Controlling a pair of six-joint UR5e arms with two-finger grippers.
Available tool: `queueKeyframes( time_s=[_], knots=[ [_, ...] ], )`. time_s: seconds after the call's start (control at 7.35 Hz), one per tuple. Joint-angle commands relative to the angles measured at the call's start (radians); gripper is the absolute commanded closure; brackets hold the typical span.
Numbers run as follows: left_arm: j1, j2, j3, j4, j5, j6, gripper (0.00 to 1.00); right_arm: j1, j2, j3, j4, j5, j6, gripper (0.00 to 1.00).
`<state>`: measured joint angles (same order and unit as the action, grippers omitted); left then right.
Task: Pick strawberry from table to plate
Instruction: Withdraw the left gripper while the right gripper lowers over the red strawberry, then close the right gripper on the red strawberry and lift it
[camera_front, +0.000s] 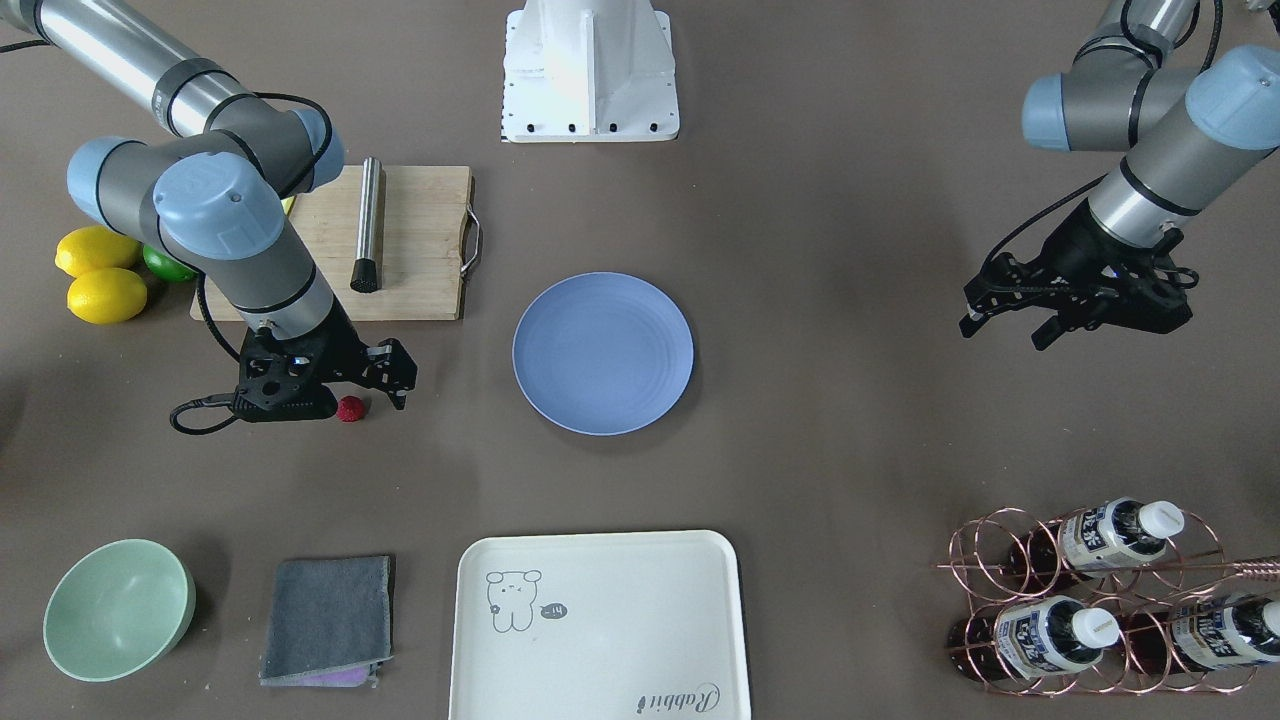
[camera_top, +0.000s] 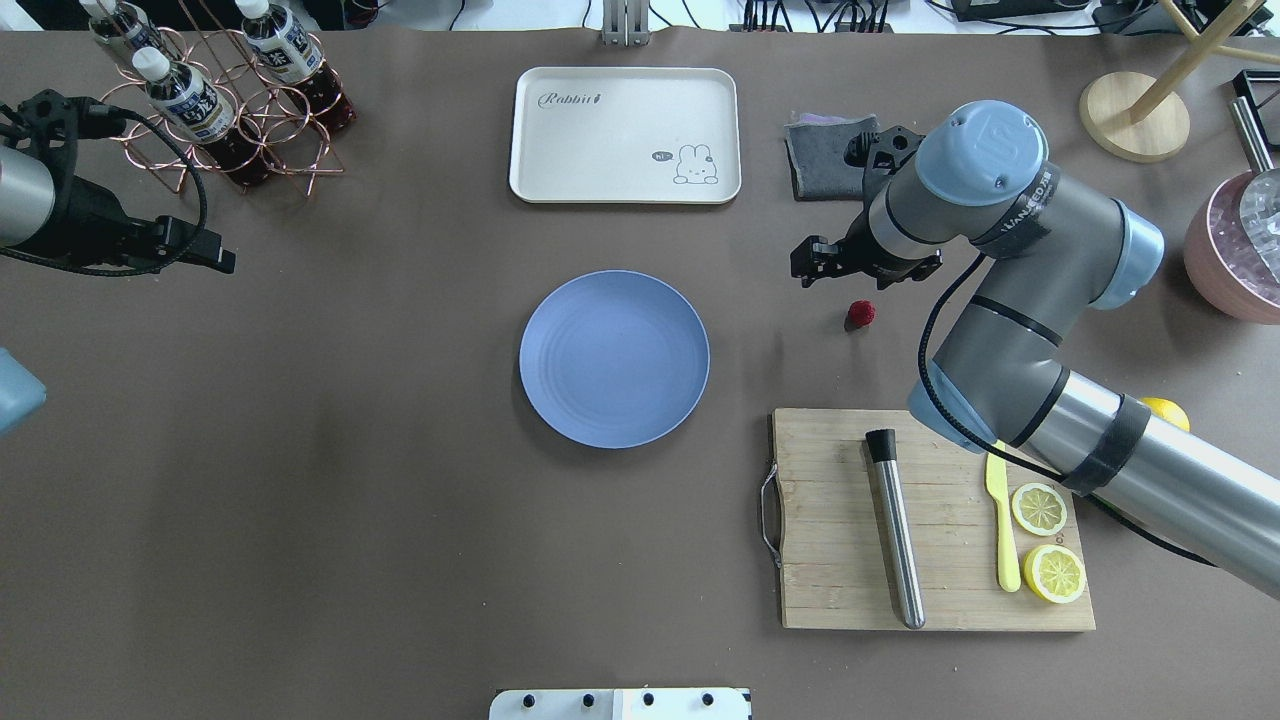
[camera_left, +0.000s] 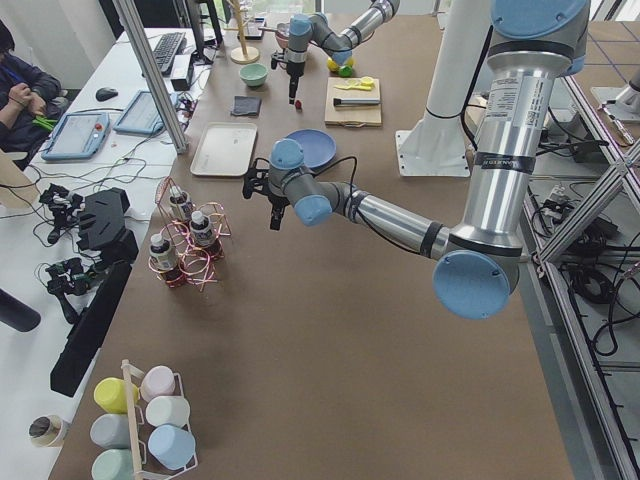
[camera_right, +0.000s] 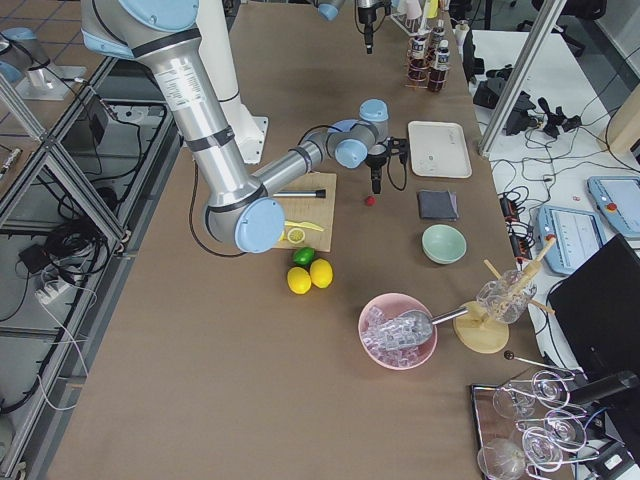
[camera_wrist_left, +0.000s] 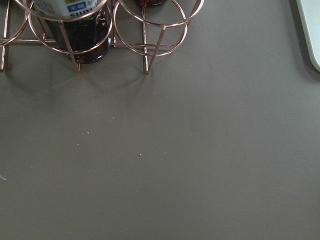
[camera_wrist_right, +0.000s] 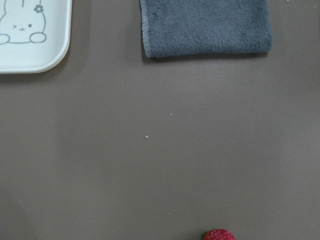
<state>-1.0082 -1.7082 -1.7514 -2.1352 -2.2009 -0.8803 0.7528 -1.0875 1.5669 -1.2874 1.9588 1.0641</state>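
Your right arm (camera_top: 1000, 330) covers a corner of the wooden cutting board (camera_front: 420, 240) in the front-facing view, and from overhead its wrist hides much of the claw. On the brown-grey table (camera_front: 800, 420), the blue plate (camera_front: 602, 352) lies well apart from the fruit. The right gripper (camera_front: 335, 385) hangs spread and empty just beside the strawberry (camera_front: 350, 408); it isn't touching it. The left gripper (camera_front: 1010, 325) is spread too, holding nothing. The berry is tiny, dark red and bumpy, and the right wrist view's bottom edge cuts it off.
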Motion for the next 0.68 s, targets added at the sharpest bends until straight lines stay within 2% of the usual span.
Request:
queueKeyframes(
  time_s=[0.0,0.54],
  knots=[
    [-0.001,-0.002,0.0,0.0,0.0,0.001,0.02,-0.036,0.005,-0.01,0.003,-0.036,0.039,0.08],
    [-0.001,-0.008,0.001,0.0,0.003,0.001,0.02,-0.004,-0.009,-0.011,-0.004,-0.025,-0.016,0.11]
  ],
)
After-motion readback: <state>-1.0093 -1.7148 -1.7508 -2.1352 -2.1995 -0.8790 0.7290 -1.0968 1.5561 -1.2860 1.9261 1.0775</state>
